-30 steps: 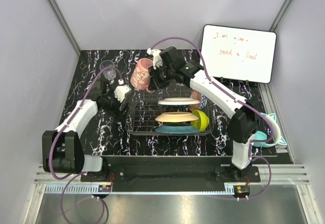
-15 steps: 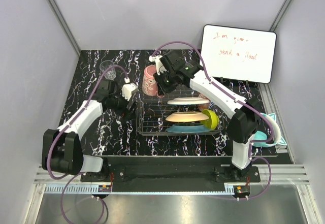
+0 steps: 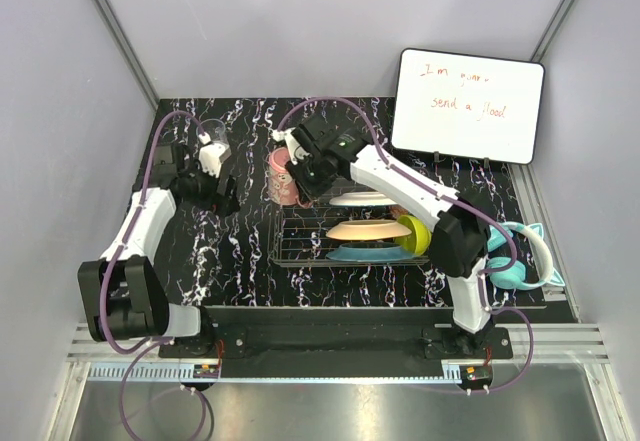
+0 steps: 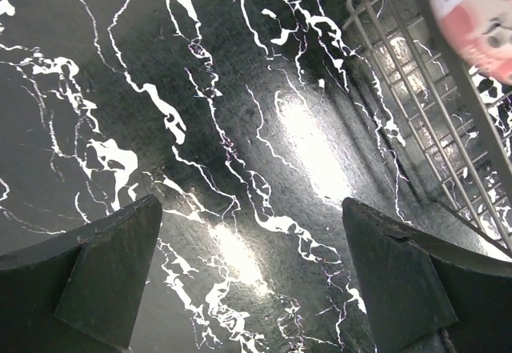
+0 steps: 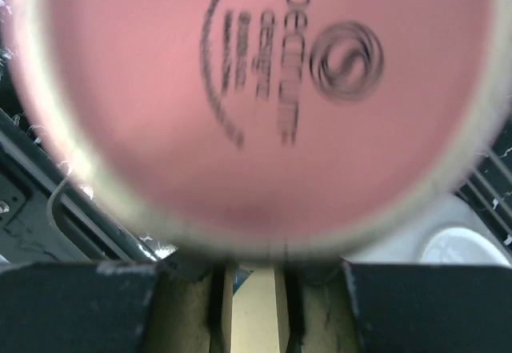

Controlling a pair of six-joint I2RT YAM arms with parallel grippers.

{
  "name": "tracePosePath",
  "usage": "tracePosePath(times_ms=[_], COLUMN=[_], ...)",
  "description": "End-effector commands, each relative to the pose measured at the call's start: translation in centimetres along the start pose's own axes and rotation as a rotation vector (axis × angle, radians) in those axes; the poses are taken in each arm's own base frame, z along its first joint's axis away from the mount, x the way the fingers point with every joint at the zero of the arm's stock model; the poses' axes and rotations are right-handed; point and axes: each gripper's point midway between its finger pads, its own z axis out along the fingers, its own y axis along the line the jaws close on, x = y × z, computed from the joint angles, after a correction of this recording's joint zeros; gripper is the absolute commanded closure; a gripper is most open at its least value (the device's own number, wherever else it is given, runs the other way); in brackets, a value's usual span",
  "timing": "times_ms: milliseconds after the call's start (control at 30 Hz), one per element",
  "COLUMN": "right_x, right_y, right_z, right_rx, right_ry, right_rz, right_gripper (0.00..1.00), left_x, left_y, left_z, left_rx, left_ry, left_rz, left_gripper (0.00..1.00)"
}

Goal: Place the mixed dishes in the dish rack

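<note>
Right pincer (image 3: 296, 166) was nearly closed, gripping the pink mug (image 3: 282, 176) at the rack's (image 3: 300, 253) far-left corner. Mug base faced the wrist, axis along the fingers. Rack's bare left end lay just near-right of it. Left pincer (image 4: 256, 277) gaped wide and empty over the tabletop (image 4: 200, 129), left of the rack. Counted three plates (image 3: 360, 229) and one lime bowl (image 3: 418, 233) racked, plus one mug.

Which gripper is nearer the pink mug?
Right. The right gripper holds the mug at the far left of the rack; the left gripper is open over the table, left of the mug.
</note>
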Motion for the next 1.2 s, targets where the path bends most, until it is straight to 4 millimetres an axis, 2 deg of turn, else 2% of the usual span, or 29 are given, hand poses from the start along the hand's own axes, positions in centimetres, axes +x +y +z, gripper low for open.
tracePosePath(times_ms=[0,167,400,533,733,900,1167], right_x=[-3.2,-2.4,-3.1,-2.6,-0.7,0.4,1.1], right_y=[1.5,0.6,0.4,0.5,1.1,1.4,1.4], right_z=[-0.3,-1.0,-4.5,-5.4,-4.3,-2.0,0.6], right_rx=[0.001,0.056,0.091,0.090,0.049,0.049,0.054], right_ry=[-0.105,-0.096,-0.153,-0.152,-0.101,-0.046,-0.002], right_rz=[-0.060,-0.057,-0.059,-0.058,-0.047,-0.060,-0.059], right_gripper=[1.00,1.00,1.00,1.00,1.00,1.00,1.00], left_x=[-1.4,-0.1,0.3,0.3,0.3,0.1,0.2], left_y=[0.0,0.0,0.0,0.1,0.1,0.2,0.3], left_z=[-0.3,0.0,0.3,0.4,0.2,0.1,0.2], left_rx=[0.016,0.020,0.021,0.017,0.011,0.006,0.002], left_ry=[-0.047,-0.039,-0.040,-0.043,-0.049,-0.055,-0.055], left_rz=[0.004,-0.003,-0.008,-0.011,-0.008,-0.002,0.007], left_gripper=[0.01,0.01,0.01,0.01,0.01,0.01,0.01])
